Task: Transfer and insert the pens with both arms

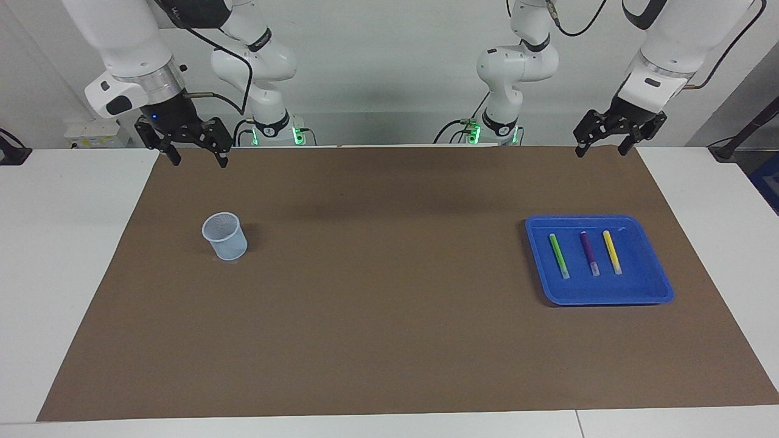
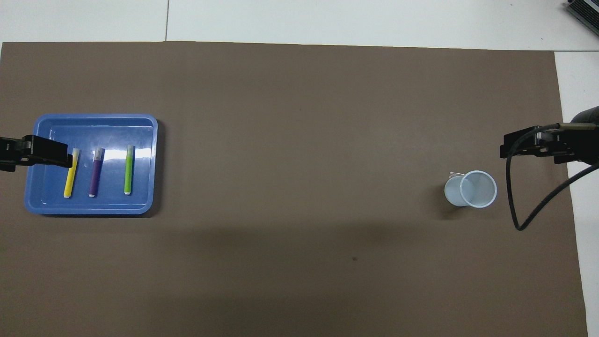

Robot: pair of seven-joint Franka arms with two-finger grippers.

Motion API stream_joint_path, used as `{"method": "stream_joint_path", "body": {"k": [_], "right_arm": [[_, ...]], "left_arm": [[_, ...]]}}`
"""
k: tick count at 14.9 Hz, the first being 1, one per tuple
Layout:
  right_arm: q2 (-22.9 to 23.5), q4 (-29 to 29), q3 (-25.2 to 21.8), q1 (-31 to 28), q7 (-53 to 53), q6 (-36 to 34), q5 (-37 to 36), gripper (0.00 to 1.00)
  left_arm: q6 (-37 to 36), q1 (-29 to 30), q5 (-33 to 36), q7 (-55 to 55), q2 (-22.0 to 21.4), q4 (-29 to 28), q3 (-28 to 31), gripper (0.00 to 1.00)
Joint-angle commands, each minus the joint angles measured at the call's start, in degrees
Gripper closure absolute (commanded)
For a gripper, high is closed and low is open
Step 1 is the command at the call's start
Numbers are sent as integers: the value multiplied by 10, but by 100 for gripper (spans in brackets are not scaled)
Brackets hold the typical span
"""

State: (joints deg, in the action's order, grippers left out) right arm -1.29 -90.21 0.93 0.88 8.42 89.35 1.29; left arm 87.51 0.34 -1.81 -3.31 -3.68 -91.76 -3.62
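Observation:
Three pens lie side by side in a blue tray [image 1: 608, 298] [image 2: 93, 209] toward the left arm's end of the table: green [image 1: 558, 255] [image 2: 128, 171], purple [image 1: 589, 252] [image 2: 95, 173] and yellow [image 1: 612, 252] [image 2: 70, 175]. My left gripper [image 1: 601, 151] [image 2: 56, 154] hangs open, high over the tray's side of the brown mat, touching nothing. The overhead view has it overlapping the tray's rim. My right gripper [image 1: 199, 160] [image 2: 519, 147] is also open and raised over the mat's edge at the right arm's end, holding nothing.
A pale blue mesh cup [image 1: 224, 236] [image 2: 471, 188] stands upright on the brown mat [image 1: 389, 316] toward the right arm's end. White table surface [image 1: 67, 255] borders the mat. A black cable [image 2: 512, 206] loops down from the right wrist.

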Motion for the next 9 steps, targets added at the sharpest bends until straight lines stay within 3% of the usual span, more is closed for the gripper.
{"method": "stream_joint_path", "body": {"k": [1,9], "right_arm": [[-14,-17,1,-3,-9,11,-7,0],[-14,-17,2,-3,-9,11,-7,0]], "left_arm": [[-10,1,-3,4,4,11,1,0],[-8,3,0,2,4,11,2,0]]}}
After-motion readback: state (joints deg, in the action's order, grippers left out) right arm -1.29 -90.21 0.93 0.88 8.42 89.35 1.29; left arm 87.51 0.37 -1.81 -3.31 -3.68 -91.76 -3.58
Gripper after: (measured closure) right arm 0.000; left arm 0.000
